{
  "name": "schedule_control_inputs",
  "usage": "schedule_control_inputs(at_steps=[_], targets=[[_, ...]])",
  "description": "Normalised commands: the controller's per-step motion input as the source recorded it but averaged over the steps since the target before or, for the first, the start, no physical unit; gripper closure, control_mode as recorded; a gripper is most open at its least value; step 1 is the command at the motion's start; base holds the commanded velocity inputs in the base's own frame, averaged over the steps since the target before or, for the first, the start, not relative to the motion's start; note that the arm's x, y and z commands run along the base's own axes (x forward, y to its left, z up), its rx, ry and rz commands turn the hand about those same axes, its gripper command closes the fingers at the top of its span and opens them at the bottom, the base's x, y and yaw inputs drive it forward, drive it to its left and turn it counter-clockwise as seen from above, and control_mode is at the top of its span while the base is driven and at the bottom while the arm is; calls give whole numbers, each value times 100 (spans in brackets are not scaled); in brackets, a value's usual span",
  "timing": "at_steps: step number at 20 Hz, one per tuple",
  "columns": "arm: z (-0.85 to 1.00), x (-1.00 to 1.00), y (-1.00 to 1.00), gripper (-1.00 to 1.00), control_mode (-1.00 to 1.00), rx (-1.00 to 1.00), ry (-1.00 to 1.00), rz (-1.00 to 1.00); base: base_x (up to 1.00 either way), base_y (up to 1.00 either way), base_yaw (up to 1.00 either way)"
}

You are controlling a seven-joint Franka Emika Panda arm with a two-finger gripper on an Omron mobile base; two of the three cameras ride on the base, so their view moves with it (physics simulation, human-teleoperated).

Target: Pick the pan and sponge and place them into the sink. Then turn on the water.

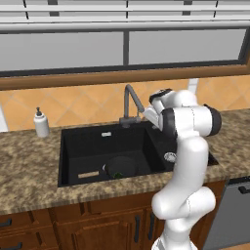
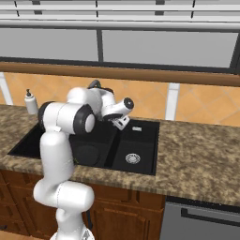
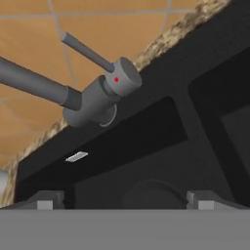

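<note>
Sink (image 1: pixel 73 146), black and two-basined, is set into the speckled stone table (image 1: pixel 29 190) and is the biggest thing here. In its wide basin lies the pan (image 1: pixel 119 167), its tan wooden handle (image 1: pixel 88 174) pointing away from the narrow basin; a bit of green at the pan's rim looks like the sponge (image 1: pixel 117 175), though it is too small to be sure. So both seem already placed, and the water is what is left. Behind the sink's back edge stands the grey faucet (image 1: pixel 131 100), with a thin lever (image 3: pixel 87 50) sticking out of its round valve body (image 3: pixel 122 78). The hand (image 3: pixel 124 199) hovers over the sink just short of that valve, fingers spread wide and empty. I reckon the lever is stiff, smooth metal, best pushed near its free end.
</note>
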Motion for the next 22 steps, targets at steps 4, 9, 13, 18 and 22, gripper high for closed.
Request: schedule_control_inputs(at_steps=[4, 9, 13, 18, 22], targets=[[-10, 34, 1, -100, -100, 0, 0, 0, 0, 0, 0], [-11, 39, 6, -100, -100, 0, 0, 0, 0, 0, 0], [-16, 40, 7, -100, -100, 0, 0, 0, 0, 0, 0], [-21, 35, 9, -100, -100, 0, 0, 0, 0, 0, 0], [-13, 36, 0, -100, -100, 1, 0, 0, 0, 0, 0]])
